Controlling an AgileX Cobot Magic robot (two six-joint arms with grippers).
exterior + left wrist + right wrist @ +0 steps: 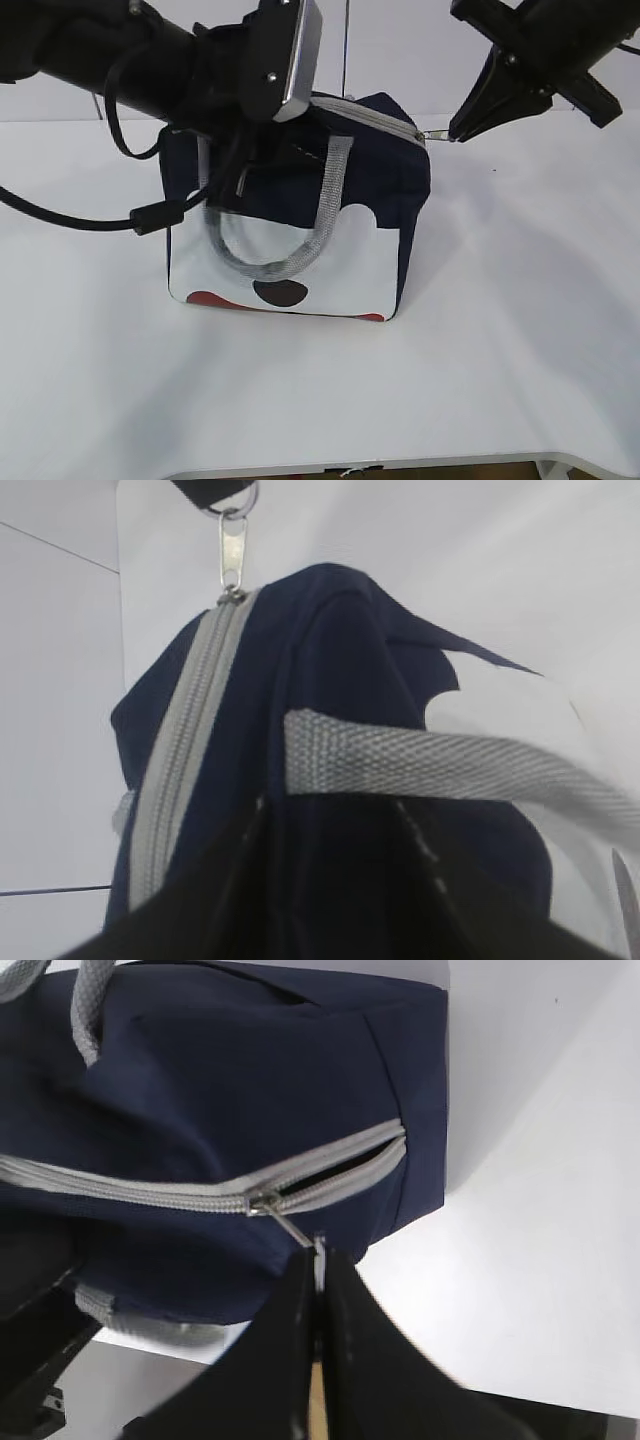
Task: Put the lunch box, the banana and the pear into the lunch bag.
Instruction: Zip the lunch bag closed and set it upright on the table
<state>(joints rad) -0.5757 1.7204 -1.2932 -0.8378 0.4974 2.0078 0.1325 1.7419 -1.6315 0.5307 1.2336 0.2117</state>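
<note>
Navy fabric makes up most of the lunch bag (300,215), a boxy, soft-sided thing whose front face is white with a dark round blot and red shapes along the bottom edge. Woven grey webbing forms the strap handle (290,240), which droops in a loop over that white face. Across the top runs a grey zipper (150,1195) with fine teeth; in the right wrist view it is closed for most of its length and gapes as a short dark slit at about 3 o'clock from the slider. A slim metal pull tab (232,555) leads from the slider to a ring.

The right gripper (318,1260) is clenched on that pull, its dark tapered jaws pressed together at the bag's 2 o'clock corner in the exterior view. The left gripper (235,175) hangs over the bag's 10 o'clock side, its black fingers down against the navy cloth by the handle; whether they are pinching the fabric I cannot tell.

Beneath the bag lies a smooth white table (500,350), matte and faintly shadowed, with a pale wall (400,50) behind. Black cable (60,215) trails at 9 o'clock.
</note>
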